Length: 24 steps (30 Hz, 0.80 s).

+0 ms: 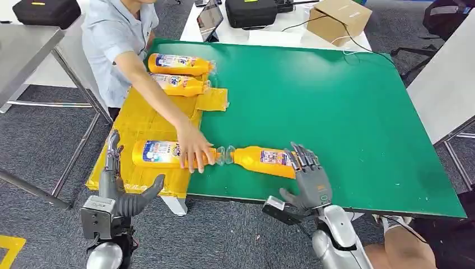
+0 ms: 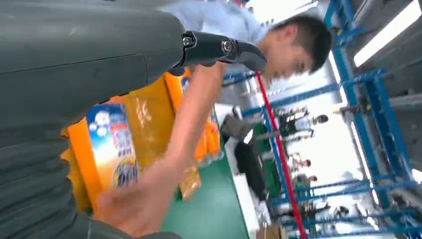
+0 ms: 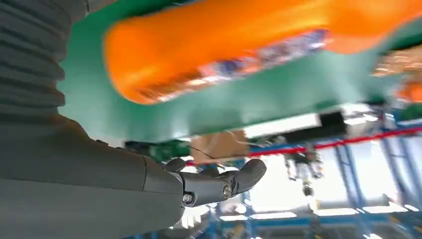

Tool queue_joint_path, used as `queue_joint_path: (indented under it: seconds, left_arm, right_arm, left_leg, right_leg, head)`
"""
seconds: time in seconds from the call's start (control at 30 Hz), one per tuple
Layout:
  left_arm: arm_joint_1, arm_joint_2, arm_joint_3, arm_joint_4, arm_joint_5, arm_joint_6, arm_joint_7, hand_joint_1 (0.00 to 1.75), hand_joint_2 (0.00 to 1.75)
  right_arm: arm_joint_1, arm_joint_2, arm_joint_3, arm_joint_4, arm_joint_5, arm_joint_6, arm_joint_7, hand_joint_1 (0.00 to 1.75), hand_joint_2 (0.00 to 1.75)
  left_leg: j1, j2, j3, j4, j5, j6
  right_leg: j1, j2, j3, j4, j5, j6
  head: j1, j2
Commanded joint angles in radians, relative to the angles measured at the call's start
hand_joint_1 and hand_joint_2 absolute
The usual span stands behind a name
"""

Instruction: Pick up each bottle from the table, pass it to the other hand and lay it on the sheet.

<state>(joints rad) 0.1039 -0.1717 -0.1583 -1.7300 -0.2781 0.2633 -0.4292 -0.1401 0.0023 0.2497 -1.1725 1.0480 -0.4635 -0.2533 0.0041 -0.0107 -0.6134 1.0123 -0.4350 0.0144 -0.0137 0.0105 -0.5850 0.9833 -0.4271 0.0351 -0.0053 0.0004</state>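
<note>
I am holding my right hand (image 1: 309, 178) at the near edge of the green table (image 1: 347, 112), fingers spread and pointing away from me, with nothing in its grasp. Its fingertips are lying at the base end of an orange bottle (image 1: 263, 160) that is resting on its side on the green surface; whether they are actually touching it I cannot tell. In my right wrist view that bottle (image 3: 239, 55) is looming just past my thumb (image 3: 224, 181).

My left hand (image 1: 120, 188) is waiting off the table's near left corner, fingers apart and raised, thumb out, gripping nothing. It is sitting beside the yellow sheet (image 1: 143, 126), which is hanging over the table's left side.

A person (image 1: 120, 45) is leaning in from the far left and their hand (image 1: 194, 152) is resting on the neck of a second bottle (image 1: 159, 153) lying on the sheet, cap to cap with the one on the green (the two caps are almost meeting). Two more bottles (image 1: 179, 64) (image 1: 178, 85) are lying side by side at the sheet's far end.
</note>
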Motion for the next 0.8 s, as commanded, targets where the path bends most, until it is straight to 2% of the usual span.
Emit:
queue_joint_path:
  seconds: [0.03, 0.13, 0.2, 0.53, 0.6, 0.7, 0.77, 0.8]
  left_arm:
    - [-0.037, 0.018, -0.055, 0.063, 0.011, -0.02, 0.01, 0.0, 1.75]
    - [-0.06, 0.016, -0.069, 0.102, 0.012, -0.022, 0.011, 0.0, 1.75]
    - [-0.073, 0.013, -0.074, 0.121, 0.013, -0.02, 0.011, 0.0, 1.75]
    - [-0.101, 0.013, -0.109, 0.15, 0.03, -0.024, 0.015, 0.0, 1.75]
    - [-0.104, 0.016, -0.112, 0.153, 0.03, -0.023, 0.016, 0.0, 1.75]
    - [-0.105, 0.023, -0.113, 0.15, 0.029, -0.022, 0.022, 0.0, 1.75]
    - [-0.1, 0.028, -0.109, 0.14, 0.04, -0.033, 0.042, 0.0, 1.75]
    - [-0.097, 0.031, -0.106, 0.133, 0.042, -0.035, 0.044, 0.0, 1.75]
  right_arm:
    - [-0.134, 0.002, -0.101, 0.295, -0.019, 0.026, -0.012, 0.0, 1.75]
    - [-0.189, 0.008, -0.094, 0.374, -0.041, 0.036, -0.058, 0.0, 1.75]
    - [-0.218, 0.018, -0.094, 0.414, -0.054, 0.038, -0.074, 0.0, 1.75]
    - [-0.387, 0.031, -0.035, 0.613, 0.006, 0.022, -0.044, 0.0, 1.75]
    - [-0.406, 0.034, -0.037, 0.645, -0.002, 0.04, -0.034, 0.0, 1.75]
    - [-0.44, 0.041, -0.025, 0.718, 0.011, 0.105, 0.009, 0.0, 1.75]
    - [-0.462, 0.045, -0.015, 0.761, 0.026, 0.169, 0.08, 0.0, 1.75]
    - [-0.465, 0.047, -0.013, 0.763, 0.028, 0.177, 0.088, 0.24, 1.75]
  left_leg:
    - [0.0, 0.001, 0.003, -0.001, 0.0, 0.0]
    - [0.0, 0.001, 0.006, -0.002, 0.0, -0.001]
    - [0.0, 0.001, 0.003, -0.001, 0.0, 0.0]
    - [0.0, 0.004, 0.006, -0.001, -0.001, -0.001]
    - [0.0, 0.002, 0.003, -0.001, 0.0, 0.0]
    - [0.0, 0.003, 0.006, -0.001, -0.001, -0.001]
    - [0.0, 0.002, 0.004, -0.001, 0.0, 0.0]
    - [0.0, 0.003, 0.006, -0.001, -0.001, -0.001]
  right_leg:
    - [0.0, 0.0, 0.003, -0.001, 0.0, -0.001]
    - [0.0, -0.001, 0.006, -0.002, 0.0, -0.001]
    - [0.0, 0.0, 0.003, -0.001, 0.0, -0.001]
    - [0.001, 0.001, 0.005, -0.001, 0.0, -0.002]
    - [0.0, 0.001, 0.002, 0.0, 0.0, -0.001]
    - [0.001, 0.001, 0.005, -0.001, 0.0, -0.001]
    - [0.0, 0.0, 0.004, 0.0, 0.0, -0.001]
    - [0.001, 0.001, 0.006, -0.001, -0.001, -0.002]
  head:
    - [0.0, 0.0]
    - [0.0, 0.0]
    - [0.0, 0.0]
    - [0.0, 0.0]
    - [0.0, 0.0]
    - [0.0, 0.0]
    - [0.0, 0.0]
    - [0.0, 0.0]
